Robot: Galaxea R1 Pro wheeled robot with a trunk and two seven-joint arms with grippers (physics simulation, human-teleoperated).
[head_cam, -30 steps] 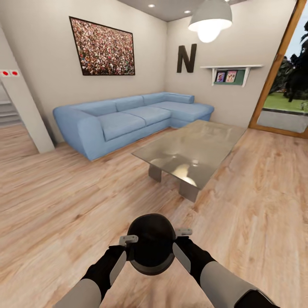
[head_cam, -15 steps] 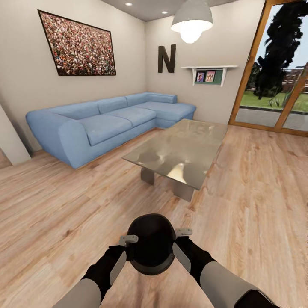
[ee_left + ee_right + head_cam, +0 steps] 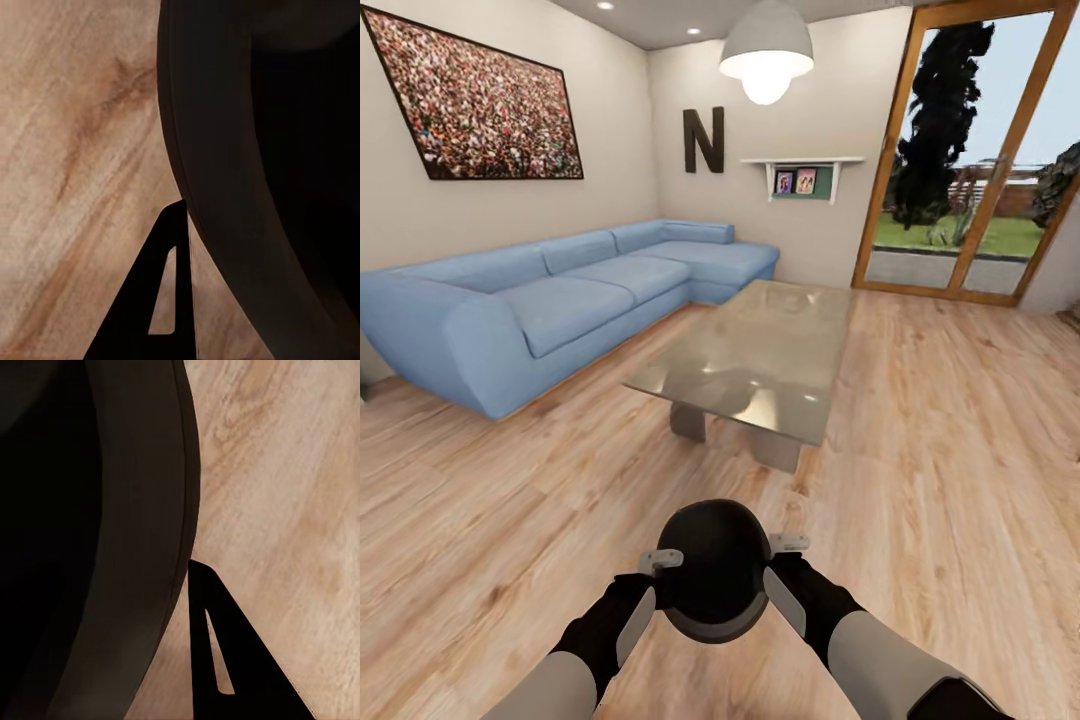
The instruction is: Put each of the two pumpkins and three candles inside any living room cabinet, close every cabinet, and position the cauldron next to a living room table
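Observation:
The black round cauldron (image 3: pixel 714 570) hangs low in front of me above the wooden floor, held from both sides. My left gripper (image 3: pixel 643 610) clamps its left wall and my right gripper (image 3: pixel 785 598) clamps its right wall. In the left wrist view the dark cauldron wall (image 3: pixel 262 150) runs close beside one black finger (image 3: pixel 161 300). The right wrist view has the cauldron wall (image 3: pixel 112 510) beside a finger (image 3: pixel 225 660) in the same way. The glossy grey table (image 3: pixel 760 350) stands ahead, a short stretch of floor away. Pumpkins, candles and cabinet are out of view.
A blue sectional sofa (image 3: pixel 560 300) runs along the left wall behind the table. A glass door (image 3: pixel 960 200) with a wooden frame is at the back right. A pendant lamp (image 3: pixel 765 50) hangs over the table. Open wooden floor (image 3: pixel 960 450) lies to the right of the table.
The whole view has swung to the right, so the sofa and table slid left and the glass door came further into sight. The cauldron and both grippers kept their place in front of me.

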